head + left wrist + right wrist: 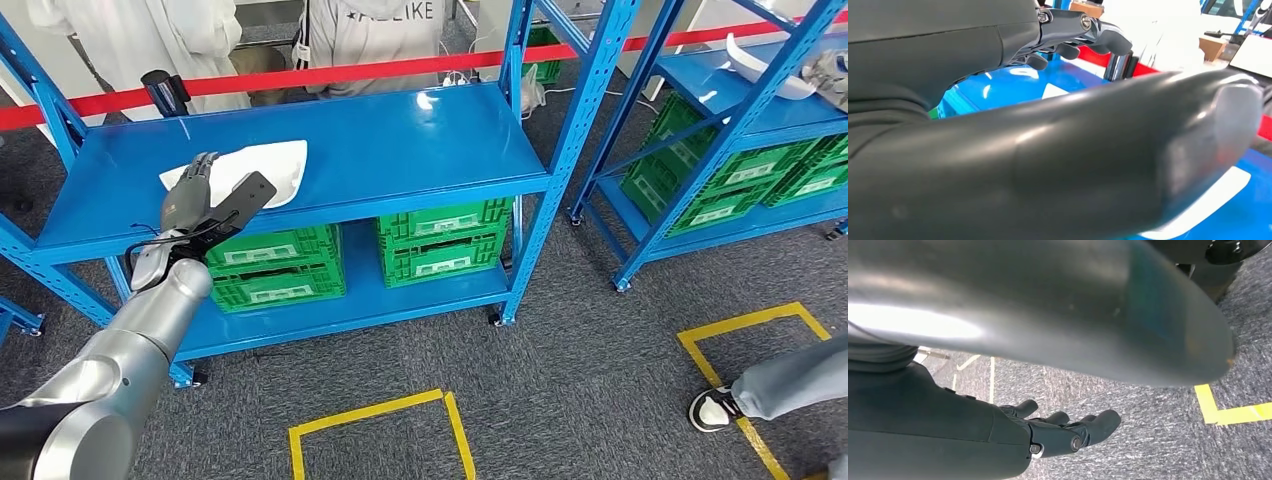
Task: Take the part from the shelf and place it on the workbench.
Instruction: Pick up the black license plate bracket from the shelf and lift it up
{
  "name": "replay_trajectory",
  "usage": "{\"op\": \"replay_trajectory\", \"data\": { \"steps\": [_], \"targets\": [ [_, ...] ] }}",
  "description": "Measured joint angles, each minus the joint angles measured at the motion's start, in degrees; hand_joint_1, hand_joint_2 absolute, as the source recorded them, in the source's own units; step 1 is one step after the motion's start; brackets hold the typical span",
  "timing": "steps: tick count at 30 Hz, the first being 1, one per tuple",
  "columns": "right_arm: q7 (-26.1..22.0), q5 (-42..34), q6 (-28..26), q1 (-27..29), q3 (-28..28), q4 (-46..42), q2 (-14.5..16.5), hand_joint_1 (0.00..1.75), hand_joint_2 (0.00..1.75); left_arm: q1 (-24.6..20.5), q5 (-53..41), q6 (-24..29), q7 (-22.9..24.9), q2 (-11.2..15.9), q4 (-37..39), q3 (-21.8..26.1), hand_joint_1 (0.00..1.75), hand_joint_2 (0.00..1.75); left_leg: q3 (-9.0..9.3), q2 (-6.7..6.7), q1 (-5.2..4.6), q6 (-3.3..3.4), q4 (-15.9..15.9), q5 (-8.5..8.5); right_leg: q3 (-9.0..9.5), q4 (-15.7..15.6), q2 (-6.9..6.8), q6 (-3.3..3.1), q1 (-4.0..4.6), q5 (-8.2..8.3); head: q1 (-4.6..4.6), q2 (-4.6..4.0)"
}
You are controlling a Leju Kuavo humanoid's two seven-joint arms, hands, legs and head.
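The flat white moulded plastic part (250, 168) lies on the upper tier of the blue steel shelf (400, 140), near its front left edge. The left hand (190, 200) reaches over the part's near end — fingers apart, holding nothing; contact cannot be determined. The right hand (1068, 432) hangs above grey carpet — fingers loosely extended, empty.

Open shelf top (400, 140) around white part (262, 168).
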Motion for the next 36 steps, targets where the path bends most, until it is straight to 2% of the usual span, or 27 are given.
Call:
{"op": "replay_trajectory", "data": {
  "steps": [1,2,4,5,8,9,11,12,13,14,15,16,17,19,21,23,25,27,28,29,30,31,32,33,34,35,36],
  "targets": [
    [0.00,-0.01,0.00,0.04,-0.01,0.00,-0.01,0.00,0.00,-0.02,0.00,0.00,0.01,-0.03,0.00,-0.01,0.00,0.00,0.50,0.01,-0.04,-0.13,0.02,-0.42,1.49,-4.30,-0.01,-0.44,0.13,2.77,-0.01,0.00],
    [-0.01,-0.01,0.01,0.02,-0.02,0.00,-0.02,0.00,0.00,-0.07,0.00,0.01,0.02,-0.07,0.01,-0.01,0.00,0.00,0.94,0.03,-0.10,-0.32,0.01,-0.79,2.89,-8.00,-0.04,-0.82,0.35,4.13,-0.02,0.00],
    [-0.03,-0.02,0.02,-0.06,-0.06,0.00,-0.04,0.00,0.00,-0.15,0.00,0.02,0.09,-0.13,0.01,-0.03,0.00,0.00,1.43,0.05,-0.19,-0.91,0.00,-1.24,4.60,-11.83,-0.04,-1.41,0.68,4.50,0.03,0.00],
    [-0.03,-0.03,0.03,-0.06,-0.08,0.00,-0.04,0.00,0.00,-0.17,0.00,0.02,0.14,-0.15,0.01,-0.04,0.00,0.00,1.59,0.02,-0.25,-1.29,0.18,-1.24,4.90,-12.08,-0.03,-1.64,0.73,3.92,0.06,0.00],
    [-0.04,-0.02,0.04,0.07,-0.16,0.00,-0.02,0.00,0.00,-0.31,-0.01,0.03,0.27,-0.19,-0.04,-0.05,0.00,0.00,1.29,0.07,-0.23,-2.27,2.34,-1.87,6.44,-12.53,-0.05,-2.56,0.38,4.24,-0.02,0.00],
    [-0.06,-0.01,0.05,0.05,-0.19,0.00,-0.02,0.00,0.00,-0.47,-0.01,0.04,0.30,-0.18,-0.07,-0.05,0.00,0.00,0.19,0.12,-0.15,-2.54,4.40,-2.71,6.99,-12.62,-0.06,-2.85,0.27,4.06,-0.09,0.00],
    [-0.08,0.01,0.12,-0.04,-0.28,0.00,-0.03,0.00,0.00,-0.61,-0.01,0.08,0.33,-0.08,-0.02,-0.07,0.00,0.00,-3.94,0.20,0.11,-3.08,10.75,-4.93,7.77,-12.68,0.00,-3.21,0.21,3.26,-0.28,0.00],
    [-0.07,0.01,0.16,-0.05,-0.33,0.00,-0.03,0.00,0.00,-0.52,0.00,0.09,0.32,-0.01,0.05,-0.07,0.00,0.00,-6.16,0.21,0.27,-3.28,13.53,-5.68,8.20,-12.67,0.06,-3.23,0.19,2.76,-0.26,0.00],
    [-0.04,0.02,0.19,0.01,-0.38,0.00,-0.02,0.00,0.00,-0.36,0.01,0.09,0.31,0.08,0.15,-0.08,0.00,0.00,-7.81,0.22,0.42,-3.46,14.91,-5.62,8.76,-12.66,0.12,-3.17,0.17,2.19,-0.28,0.00],
    [-0.02,0.05,0.21,0.11,-0.40,0.00,0.00,0.00,0.00,-0.23,0.03,0.09,0.27,0.17,0.23,-0.08,0.00,0.00,-8.51,0.24,0.53,-3.56,14.39,-4.57,9.43,-12.65,0.15,-3.07,0.13,1.62,-0.28,0.00],
    [0.00,0.11,0.21,0.21,-0.42,0.00,0.02,0.00,0.00,-0.17,0.06,0.10,0.22,0.26,0.27,-0.09,0.00,0.00,-8.32,0.26,0.61,-3.59,12.23,-2.73,10.18,-12.64,0.16,-2.94,0.08,1.07,-0.28,0.00],
    [0.01,0.17,0.20,0.29,-0.42,0.00,0.03,0.00,0.00,-0.16,0.10,0.11,0.15,0.38,0.28,-0.09,0.00,0.00,-7.35,0.34,0.65,-3.59,8.48,0.03,10.94,-12.65,0.16,-2.75,0.02,0.44,-0.28,0.00],
    [0.02,0.24,0.20,0.31,-0.42,0.00,0.04,0.00,0.00,-0.17,0.15,0.14,0.09,0.53,0.31,-0.09,0.00,0.00,-6.37,0.46,0.61,-3.50,5.02,2.04,11.71,-12.59,0.14,-2.50,0.00,-0.16,-0.27,0.00],
    [0.05,0.32,0.17,0.15,-0.43,0.00,0.04,0.00,0.00,-0.18,0.31,0.17,0.01,0.79,0.36,-0.09,0.00,0.00,-4.93,0.73,0.39,-2.89,0.67,3.76,12.68,-12.71,0.13,-1.75,-0.01,-1.20,-0.35,0.00],
    [0.13,0.34,0.12,-0.01,-0.44,0.00,0.04,0.00,0.00,-0.19,0.43,0.18,-0.01,0.82,0.30,-0.09,0.00,0.00,-4.24,0.69,0.28,-1.91,0.24,3.05,13.19,-12.47,0.12,-1.00,0.09,-1.38,-0.43,0.00],
    [0.16,0.35,0.07,-0.04,-0.45,0.00,0.01,0.00,0.00,-0.28,0.47,0.22,-0.03,0.80,0.10,-0.10,0.00,0.00,-3.03,0.47,0.44,-1.03,-0.04,2.66,12.05,-9.57,0.05,-0.55,0.08,-0.71,-0.37,0.00],
    [0.16,0.36,0.04,-0.07,-0.46,0.00,-0.01,0.00,0.00,-0.42,0.49,0.27,-0.03,0.75,0.00,-0.11,0.00,0.00,-1.70,0.33,0.54,-0.42,-0.25,1.71,7.68,-3.03,0.00,-0.15,-0.07,-0.94,-0.24,0.00],
    [0.18,0.37,0.04,-0.04,-0.48,0.00,0.00,0.00,0.00,-0.26,0.47,0.28,-0.02,0.60,0.04,-0.11,0.00,0.00,-0.43,0.20,0.53,-0.24,-0.27,0.45,2.26,3.11,0.00,0.28,-0.13,-3.55,-0.14,0.00],
    [0.19,0.37,0.03,0.01,-0.49,0.00,0.00,0.00,0.00,-0.08,0.46,0.28,0.00,0.55,0.06,-0.11,0.00,0.00,0.36,0.11,0.52,-0.29,-0.27,-0.25,0.28,4.30,0.00,0.43,-0.14,-4.90,-0.13,0.00],
    [0.19,0.39,0.02,0.08,-0.50,0.00,0.00,0.00,0.00,0.05,0.46,0.27,0.01,0.52,0.07,-0.11,0.00,0.00,1.29,0.04,0.53,-0.39,-0.27,-1.01,-0.93,3.84,0.00,0.48,-0.15,-5.41,-0.11,0.00],
    [0.19,0.41,0.01,0.16,-0.51,0.00,0.00,0.00,0.00,0.13,0.46,0.27,0.01,0.50,0.08,-0.11,0.00,0.00,2.33,0.00,0.55,-0.52,-0.27,-1.80,-1.27,1.75,-0.02,0.47,-0.16,-4.58,-0.09,0.00],
    [0.19,0.44,-0.02,0.25,-0.52,0.00,0.00,0.00,0.00,0.17,0.46,0.26,0.02,0.47,0.08,-0.11,0.00,0.00,3.37,-0.01,0.58,-0.67,-0.28,-2.65,-0.95,-1.69,-0.06,0.39,-0.17,-2.15,-0.09,0.00],
    [0.19,0.48,-0.04,0.42,-0.54,0.02,0.00,0.00,0.00,0.18,0.46,0.26,0.02,0.44,0.12,-0.11,0.00,0.00,4.29,0.02,0.54,-0.85,-0.24,-3.52,-0.43,-5.61,-0.16,0.25,-0.15,1.73,-0.07,0.00],
    [0.19,0.50,-0.05,0.51,-0.58,0.04,0.01,0.00,0.00,0.20,0.46,0.23,0.03,0.35,0.19,-0.11,0.00,0.00,5.02,-0.05,0.45,-1.12,-0.30,-4.37,0.11,-8.63,-0.28,-0.09,-0.07,4.78,-0.04,0.00],
    [0.19,0.52,-0.07,0.54,-0.62,0.06,0.02,0.00,0.00,0.22,0.45,0.20,0.04,0.28,0.20,-0.13,0.00,0.00,5.59,-0.10,0.35,-1.44,-0.55,-5.15,0.63,-10.56,-0.36,-0.48,0.06,6.99,-0.09,0.00],
    [0.19,0.54,-0.07,0.57,-0.67,0.08,0.03,0.00,0.00,0.23,0.45,0.17,0.05,0.24,0.19,-0.14,0.00,0.00,6.20,-0.19,0.25,-1.83,-0.50,-5.49,1.00,-11.41,-0.36,-0.92,0.12,7.86,-0.16,0.00],
    [0.19,0.56,-0.07,0.50,-0.70,0.07,0.07,0.00,0.00,0.14,0.44,0.14,0.04,0.19,0.09,-0.16,0.00,0.00,6.67,-0.29,0.20,-2.23,-0.41,-5.45,1.59,-11.45,-0.31,-1.44,0.18,7.19,-0.21,0.00]
  ]
}}
